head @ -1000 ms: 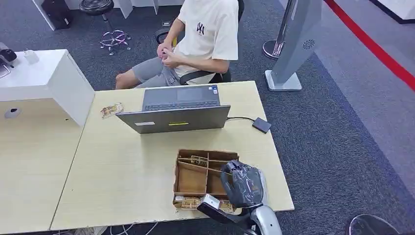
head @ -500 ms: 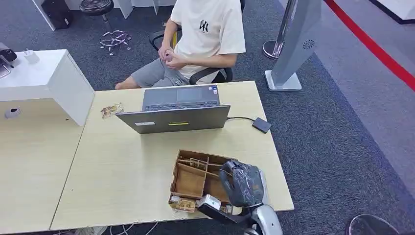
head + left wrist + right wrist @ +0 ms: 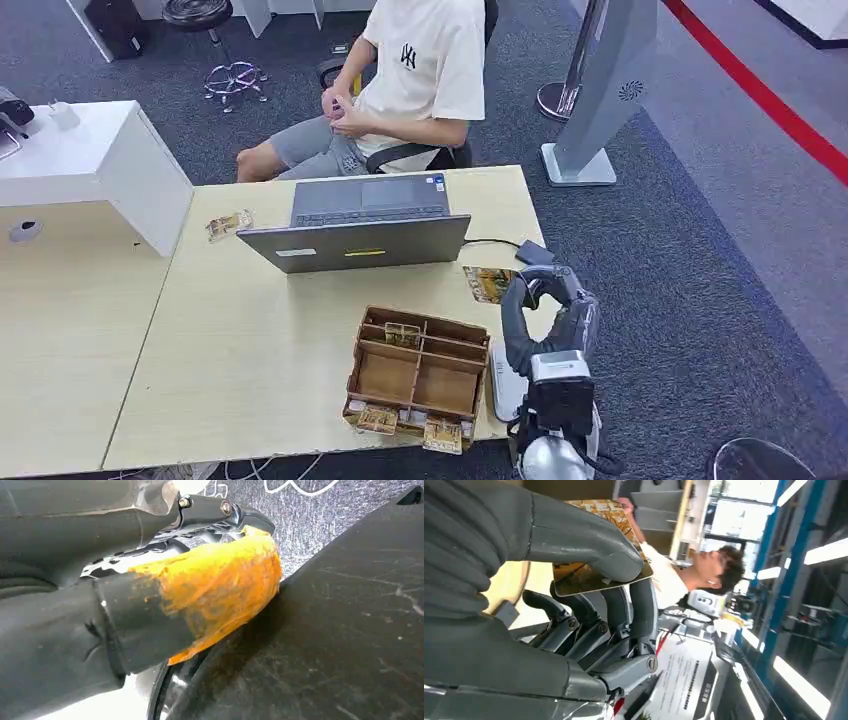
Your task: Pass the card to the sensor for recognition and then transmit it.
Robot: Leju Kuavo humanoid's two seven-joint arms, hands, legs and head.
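Right hand (image 3: 535,290) pinches gold patterned card (image 3: 487,283) above pale wood desk (image 3: 250,360) (near small dark sensor box (image 3: 537,253)). Left hand: grip state can't tell. Grey carpet floor (image 3: 700,250) w/ red barrier belt above it.

NY logo on person's shirt (image 3: 409,57), other print unreadable

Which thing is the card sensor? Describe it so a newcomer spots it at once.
Start at the open grey laptop on the wooden table. Follow the dark cable from its right side to the table's right edge, ending at a small dark flat square, the sensor. It lies just beyond the card in the right hand.
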